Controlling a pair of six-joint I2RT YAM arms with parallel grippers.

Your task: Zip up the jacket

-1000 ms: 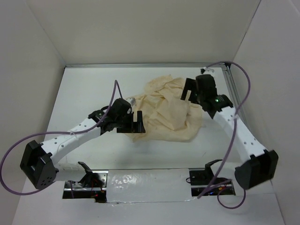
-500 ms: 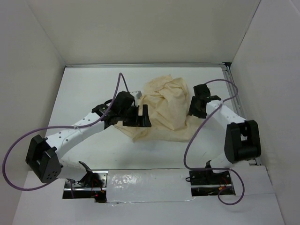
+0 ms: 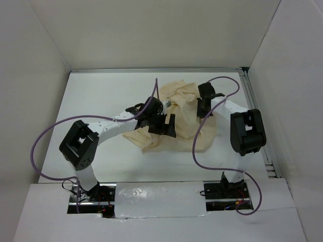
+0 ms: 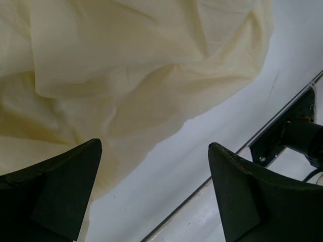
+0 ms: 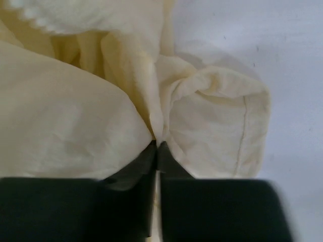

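Moved since a second ago: left gripper [image 3: 167, 132], swung right onto the jacket [image 3: 184, 121] bunched at frame centre; fingers apart, empty, over its middle. Right gripper [image 3: 202, 110]: pinched on a jacket fold, upper right of cloth. Zipper pull unseen; zipping judged unstarted. Containers: none.

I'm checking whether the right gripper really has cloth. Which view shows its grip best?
Right wrist: the right gripper has jaws shut on a fold of the jacket. The top view shows it small, jaws hidden; the left wrist view misses it.
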